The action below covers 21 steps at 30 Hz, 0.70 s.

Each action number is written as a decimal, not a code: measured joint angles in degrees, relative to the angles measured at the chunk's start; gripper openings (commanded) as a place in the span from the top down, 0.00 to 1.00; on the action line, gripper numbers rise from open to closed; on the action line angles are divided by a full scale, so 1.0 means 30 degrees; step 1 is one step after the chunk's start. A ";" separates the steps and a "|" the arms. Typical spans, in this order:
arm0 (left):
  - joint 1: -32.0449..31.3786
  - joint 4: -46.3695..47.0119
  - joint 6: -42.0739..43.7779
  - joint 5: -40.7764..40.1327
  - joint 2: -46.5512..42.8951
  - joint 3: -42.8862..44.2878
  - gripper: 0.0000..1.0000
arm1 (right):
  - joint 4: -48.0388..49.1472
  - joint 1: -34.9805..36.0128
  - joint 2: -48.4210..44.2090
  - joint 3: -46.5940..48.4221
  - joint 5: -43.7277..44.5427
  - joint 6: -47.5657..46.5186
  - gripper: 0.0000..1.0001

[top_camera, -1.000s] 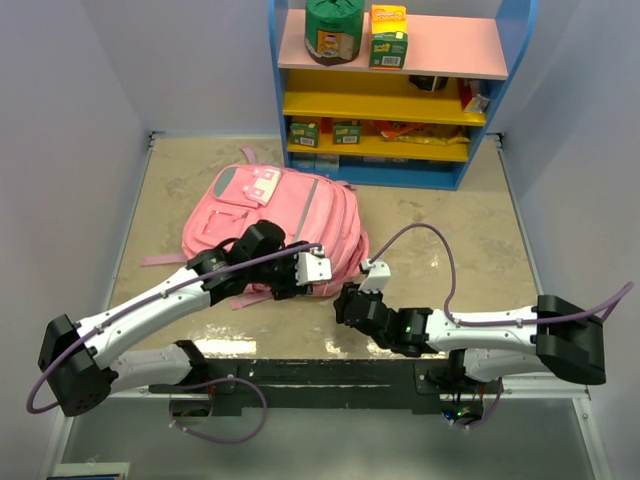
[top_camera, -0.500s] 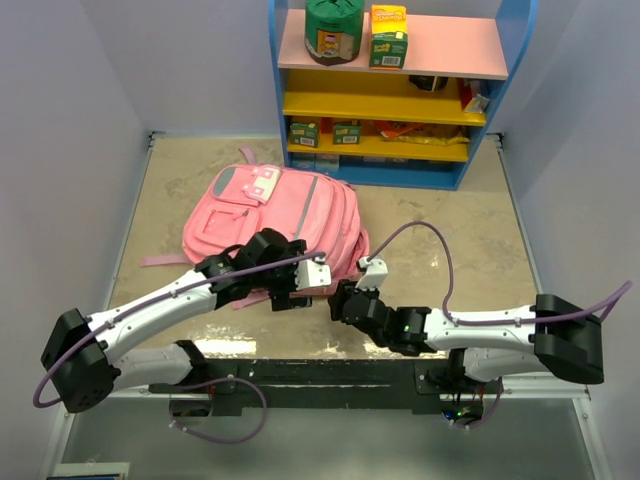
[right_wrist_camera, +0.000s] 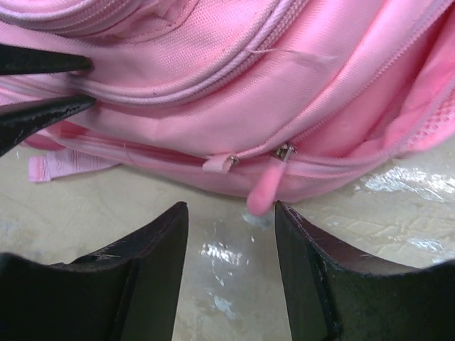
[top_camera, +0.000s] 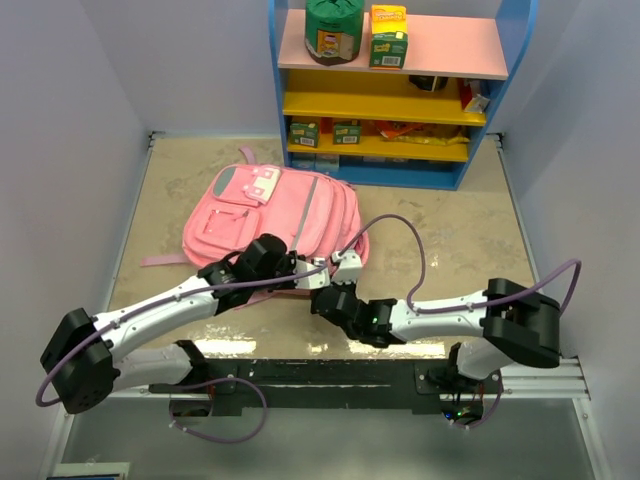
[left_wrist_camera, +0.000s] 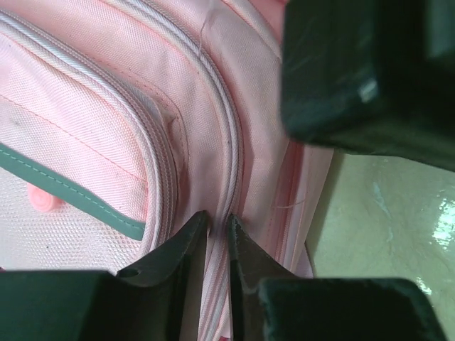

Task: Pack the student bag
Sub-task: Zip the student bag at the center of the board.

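The pink student bag (top_camera: 270,205) lies flat on the table, its near edge toward the arms. My left gripper (top_camera: 300,272) is at that near edge. In the left wrist view the left gripper (left_wrist_camera: 217,220) is shut on a pale pink zip seam of the student bag (left_wrist_camera: 106,106). My right gripper (top_camera: 322,293) is just right of it, low over the table. In the right wrist view the right gripper (right_wrist_camera: 231,209) is open, with a pink zip pull (right_wrist_camera: 264,192) hanging between its jaws near the right one. The left gripper's fingertips (right_wrist_camera: 35,114) show at the left.
A blue shelf unit (top_camera: 395,90) with pink and yellow shelves stands at the back, holding a green tub (top_camera: 332,30), a yellow-green box (top_camera: 388,35) and small packets. Pale walls close in on both sides. A pink strap (top_camera: 160,260) trails left of the bag.
My left gripper slid down to the bag's near edge and pinched the seam. My right arm swung left and forward, bringing its open jaws up to the zip pull.
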 measured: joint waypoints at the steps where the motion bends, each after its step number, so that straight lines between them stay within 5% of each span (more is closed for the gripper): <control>1: -0.0007 0.0168 0.0080 -0.0189 -0.0160 -0.0117 0.79 | -0.0036 -0.0036 0.0350 0.0291 0.0058 0.0022 0.46; 12: -0.0044 0.0342 0.0197 -0.0532 -0.1020 -0.0597 0.97 | -0.1355 -0.0233 0.2142 0.2098 0.1049 0.0590 0.71; 18: 0.0051 -0.0321 -0.0102 -0.0546 -0.1290 -0.0503 1.00 | -0.1588 -0.0299 0.2120 0.2098 0.1341 0.0612 1.00; 21: 0.0189 -0.0758 -0.0306 -0.0576 -0.1508 -0.0357 1.00 | -0.2011 -0.0335 0.2062 0.2098 0.1413 0.0612 1.00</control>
